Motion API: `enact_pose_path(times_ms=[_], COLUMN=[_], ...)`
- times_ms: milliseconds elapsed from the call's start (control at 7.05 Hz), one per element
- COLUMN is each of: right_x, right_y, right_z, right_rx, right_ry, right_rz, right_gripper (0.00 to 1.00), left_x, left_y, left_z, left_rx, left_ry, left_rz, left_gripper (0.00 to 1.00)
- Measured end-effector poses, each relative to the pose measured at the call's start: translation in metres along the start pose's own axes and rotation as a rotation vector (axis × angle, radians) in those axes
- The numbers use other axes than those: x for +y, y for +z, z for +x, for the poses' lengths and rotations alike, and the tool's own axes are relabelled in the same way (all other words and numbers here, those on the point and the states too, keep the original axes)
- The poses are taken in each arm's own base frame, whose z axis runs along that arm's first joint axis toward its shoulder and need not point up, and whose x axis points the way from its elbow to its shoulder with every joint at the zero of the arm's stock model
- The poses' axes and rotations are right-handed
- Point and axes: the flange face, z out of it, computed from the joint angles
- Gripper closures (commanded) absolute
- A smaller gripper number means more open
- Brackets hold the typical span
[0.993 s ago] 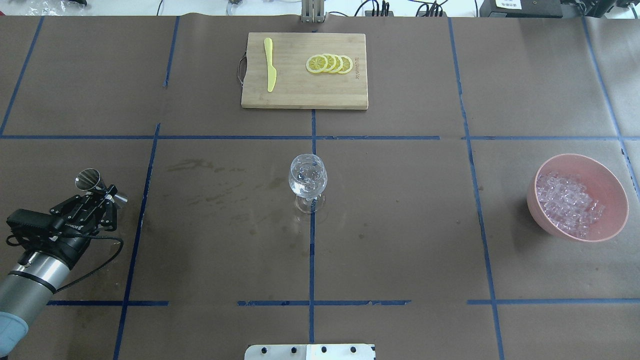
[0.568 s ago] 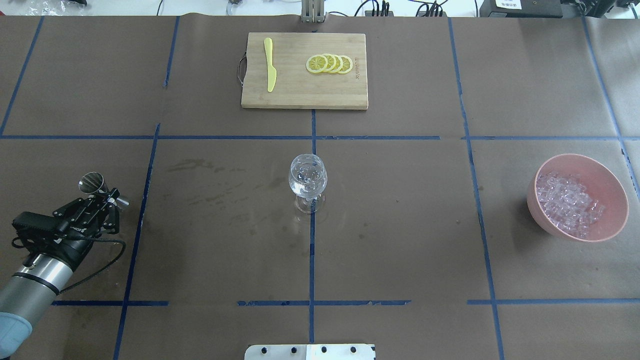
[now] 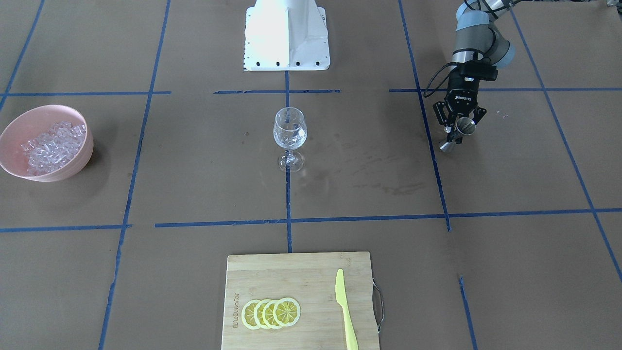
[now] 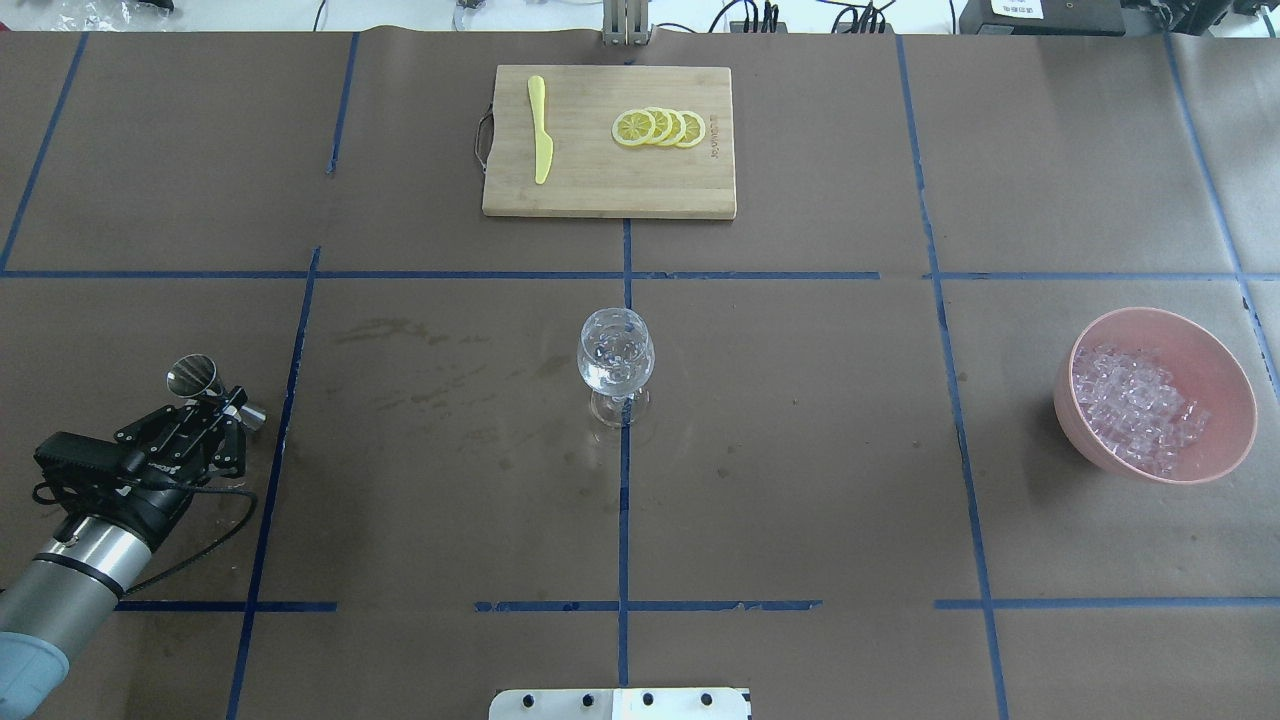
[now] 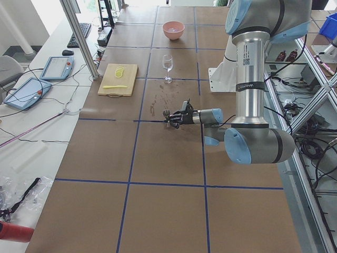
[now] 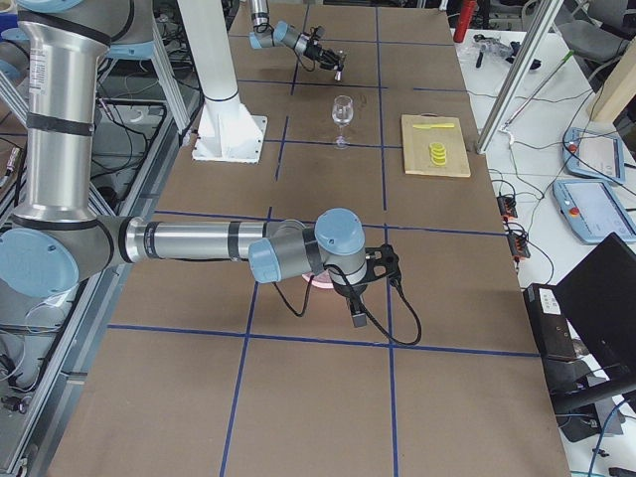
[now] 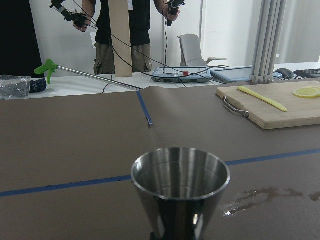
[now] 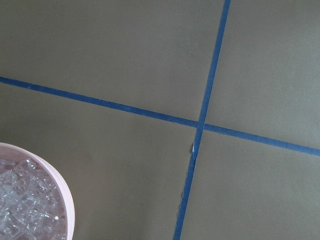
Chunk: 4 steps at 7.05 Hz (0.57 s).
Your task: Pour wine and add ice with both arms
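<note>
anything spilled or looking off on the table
Yes. Wet-looking smears mark the brown table cover between the wine glass and the left gripper, which holds a metal jigger; one patch glistens in the left wrist view. Looks like spilled liquid. Nothing else stands out.

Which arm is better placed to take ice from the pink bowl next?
Likely right. The right arm hangs near the pink bowl of ice; the left claw is far off at the other end, shut on a metal cup.
</note>
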Motion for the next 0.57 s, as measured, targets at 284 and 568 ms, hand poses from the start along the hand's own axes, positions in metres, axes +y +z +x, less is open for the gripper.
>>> enact_pose_path(times_ms=[284, 568], right_x=[0.0004, 0.0004], right_y=[0.0002, 0.0001], right_z=[0.0004, 0.0004], right_rx=[0.001, 0.0], right_ry=[0.001, 0.001], right_rz=[0.0, 0.0], right_gripper=[0.0, 0.0], left_x=[0.0065, 0.0097], left_y=[-0.0031, -0.0045], left_z=[0.0025, 0.0035], left_rx=[0.009, 0.013], left_ry=[0.002, 0.004], left_rz=[-0.011, -0.016], left_gripper=[1.0, 0.99])
